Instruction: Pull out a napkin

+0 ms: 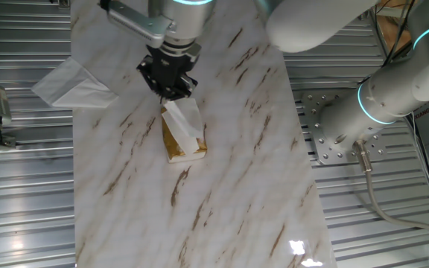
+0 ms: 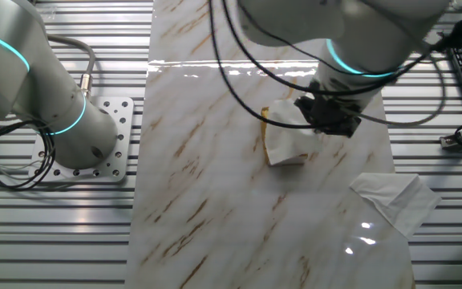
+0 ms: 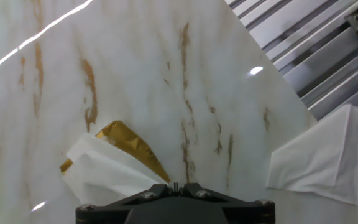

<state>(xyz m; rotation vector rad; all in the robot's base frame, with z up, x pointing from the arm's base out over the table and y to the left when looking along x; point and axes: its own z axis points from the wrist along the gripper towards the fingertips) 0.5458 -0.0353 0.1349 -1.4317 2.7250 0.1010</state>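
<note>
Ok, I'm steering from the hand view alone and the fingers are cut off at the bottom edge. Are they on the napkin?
Observer: Yes, one fixed view shows the gripper closed on the napkin's upper end.
Operator: Is the napkin out of the packet?
Observer: Not fully; its lower end lies across the yellow-gold packet.
Operator: Anything behind the arm?
Observer: The robot base sits off the marble table, on the side opposite the larger white paper.
</note>
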